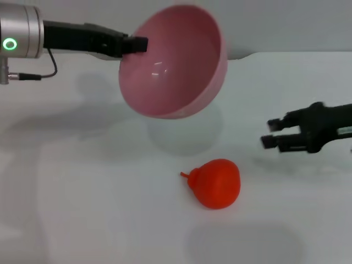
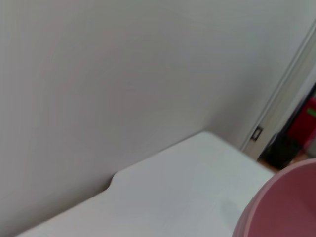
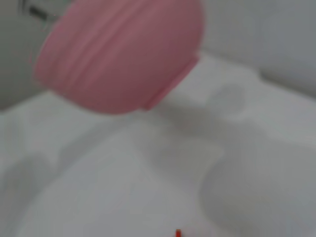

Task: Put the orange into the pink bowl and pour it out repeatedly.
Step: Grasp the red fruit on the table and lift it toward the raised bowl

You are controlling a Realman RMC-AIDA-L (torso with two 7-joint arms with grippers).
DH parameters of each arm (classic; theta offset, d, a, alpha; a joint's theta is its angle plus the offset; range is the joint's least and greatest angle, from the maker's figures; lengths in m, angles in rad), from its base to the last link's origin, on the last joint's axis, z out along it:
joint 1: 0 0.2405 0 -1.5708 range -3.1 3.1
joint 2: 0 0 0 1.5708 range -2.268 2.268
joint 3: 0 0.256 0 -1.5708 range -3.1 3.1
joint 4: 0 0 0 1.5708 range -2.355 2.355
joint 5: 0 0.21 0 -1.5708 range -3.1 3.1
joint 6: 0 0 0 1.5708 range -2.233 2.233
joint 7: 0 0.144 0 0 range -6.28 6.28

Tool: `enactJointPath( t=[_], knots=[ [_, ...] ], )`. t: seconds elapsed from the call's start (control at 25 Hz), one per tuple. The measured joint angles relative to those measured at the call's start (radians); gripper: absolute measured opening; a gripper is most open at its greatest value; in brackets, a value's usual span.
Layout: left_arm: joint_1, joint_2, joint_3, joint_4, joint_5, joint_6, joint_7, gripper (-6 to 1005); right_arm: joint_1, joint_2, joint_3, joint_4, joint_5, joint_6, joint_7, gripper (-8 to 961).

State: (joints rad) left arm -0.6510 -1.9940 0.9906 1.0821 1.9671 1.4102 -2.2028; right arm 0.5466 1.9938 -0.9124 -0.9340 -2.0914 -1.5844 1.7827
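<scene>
The pink bowl (image 1: 173,63) hangs tipped on its side above the table, its empty inside facing the head camera. My left gripper (image 1: 137,45) is shut on the bowl's rim at its upper left. The orange (image 1: 217,183) lies on the white table (image 1: 82,209) below and to the right of the bowl, its stem pointing left. My right gripper (image 1: 270,133) is open and empty, low over the table to the right of the orange. The bowl also shows in the left wrist view (image 2: 286,207) and the right wrist view (image 3: 123,54); a sliver of the orange's stem (image 3: 178,233) shows in the latter.
A pale wall (image 1: 286,22) stands behind the table's far edge. In the left wrist view a door frame (image 2: 276,113) and dark and red objects (image 2: 296,133) show beyond the table's corner.
</scene>
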Motion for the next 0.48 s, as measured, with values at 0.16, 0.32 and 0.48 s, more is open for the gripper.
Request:
enactJointPath(
  t=[0.16, 0.32, 0.48],
  knots=[
    [-0.009, 0.0, 0.006, 0.0, 0.098, 0.0, -0.044, 89, 0.039, 0.057, -0.035, -0.067, -0.121, 0.002, 0.021, 496],
    [-0.013, 0.003, 0.008, 0.011, 0.188, 0.007, -0.095, 90, 0.07, 0.076, -0.094, -0.087, -0.166, 0.007, 0.042, 496],
    [-0.01, 0.005, 0.008, 0.022, 0.246, 0.016, -0.124, 90, 0.092, 0.078, -0.155, -0.087, -0.166, 0.012, 0.048, 497]
  ],
)
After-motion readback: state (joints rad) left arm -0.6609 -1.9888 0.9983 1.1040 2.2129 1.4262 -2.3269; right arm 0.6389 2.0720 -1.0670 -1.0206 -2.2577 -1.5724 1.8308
